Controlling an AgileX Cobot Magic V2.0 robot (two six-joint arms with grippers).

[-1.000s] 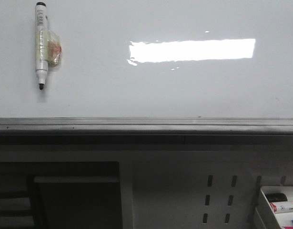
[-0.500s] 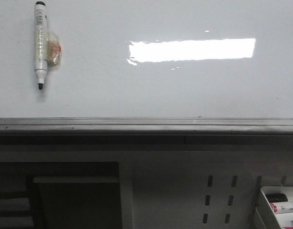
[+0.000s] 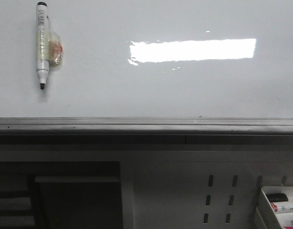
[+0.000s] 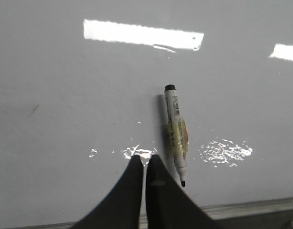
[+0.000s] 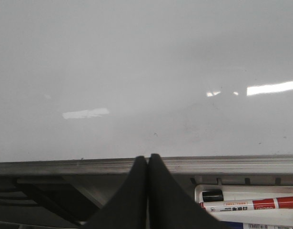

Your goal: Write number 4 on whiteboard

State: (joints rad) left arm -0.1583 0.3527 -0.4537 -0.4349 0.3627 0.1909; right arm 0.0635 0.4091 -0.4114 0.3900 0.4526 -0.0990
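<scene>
Marker [image 3: 43,44] lies uncapped and ungrasped on blank whiteboard [image 3: 184,90], within left gripper's [image 4: 145,159] reach; both it and right gripper [image 5: 147,158] are clenched empty.

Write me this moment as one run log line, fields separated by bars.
stage: not started | whiteboard: no writing | marker: uncapped, lying on board, untouched | left gripper: shut, empty, near marker | right gripper: shut, empty

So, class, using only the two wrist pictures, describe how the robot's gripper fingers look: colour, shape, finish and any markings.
The left gripper and the right gripper each show two matte black fingers, broad at the base and tapering to narrow tips. They look plain and smooth. No cables, labels or markings appear, and the front view shows neither arm.
</scene>
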